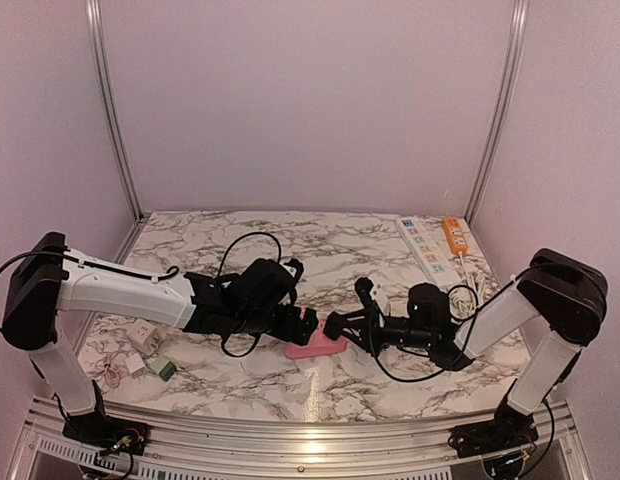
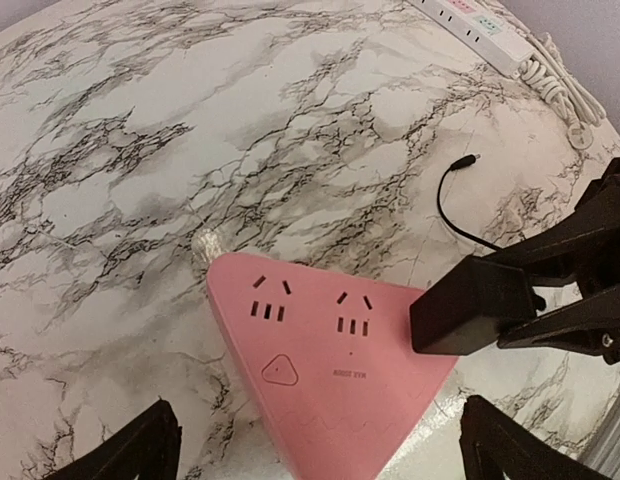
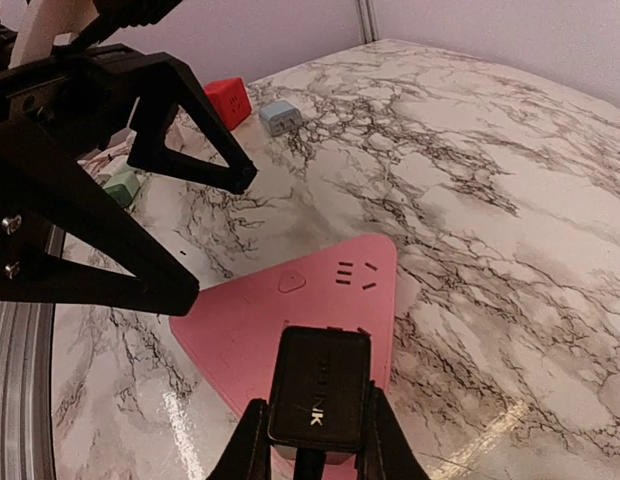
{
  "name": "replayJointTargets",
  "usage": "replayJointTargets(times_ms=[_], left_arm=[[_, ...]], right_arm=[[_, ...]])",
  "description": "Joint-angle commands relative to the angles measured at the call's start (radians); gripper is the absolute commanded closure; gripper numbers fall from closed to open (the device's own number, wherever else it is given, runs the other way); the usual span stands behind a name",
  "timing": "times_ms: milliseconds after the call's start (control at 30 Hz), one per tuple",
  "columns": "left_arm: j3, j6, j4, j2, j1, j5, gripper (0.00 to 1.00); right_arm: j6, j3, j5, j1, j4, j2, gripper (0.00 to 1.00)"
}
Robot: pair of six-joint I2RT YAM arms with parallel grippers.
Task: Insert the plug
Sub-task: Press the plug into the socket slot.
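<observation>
A pink triangular power strip [image 2: 320, 370] lies flat on the marble table, with two socket groups on its top face. My right gripper [image 3: 312, 430] is shut on a black plug [image 3: 320, 385], held low over the strip's corner by the nearer socket [image 2: 352, 312]. Whether the plug's prongs touch the strip is hidden. In the top view the plug [image 1: 335, 325] meets the strip [image 1: 315, 348] at table centre. My left gripper [image 2: 320, 455] is open, both fingers in the air above the strip and nothing between them.
A white power strip [image 1: 425, 245] and an orange one [image 1: 454, 234] lie at the back right. A white adapter [image 1: 142, 335] and a green piece [image 1: 160, 368] sit at the left. A red cube [image 3: 228, 100] and a grey-blue adapter [image 3: 278, 115] show beyond. A thin black cable [image 2: 455, 200] trails nearby.
</observation>
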Motion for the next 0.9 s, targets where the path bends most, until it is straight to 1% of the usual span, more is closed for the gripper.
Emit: replayJointTargets(times_ms=[0, 300, 733, 833, 867], left_arm=[[0.073, 0.002, 0.027, 0.040, 0.004, 0.045, 0.01], [0.131, 0.015, 0.026, 0.094, 0.007, 0.070, 0.01], [0.112, 0.001, 0.027, 0.130, 0.029, 0.047, 0.04], [0.094, -0.001, 0.046, 0.114, 0.035, 0.052, 0.04], [0.085, -0.003, 0.078, 0.106, 0.038, 0.057, 0.04]], right_arm=[[0.004, 0.005, 0.025, 0.030, -0.085, 0.041, 1.00], [-0.005, 0.025, 0.047, 0.061, -0.099, 0.063, 1.00], [-0.009, 0.039, 0.049, 0.074, -0.102, 0.080, 1.00], [-0.011, 0.040, 0.048, 0.076, -0.102, 0.085, 1.00], [-0.011, 0.041, 0.047, 0.076, -0.102, 0.086, 1.00]])
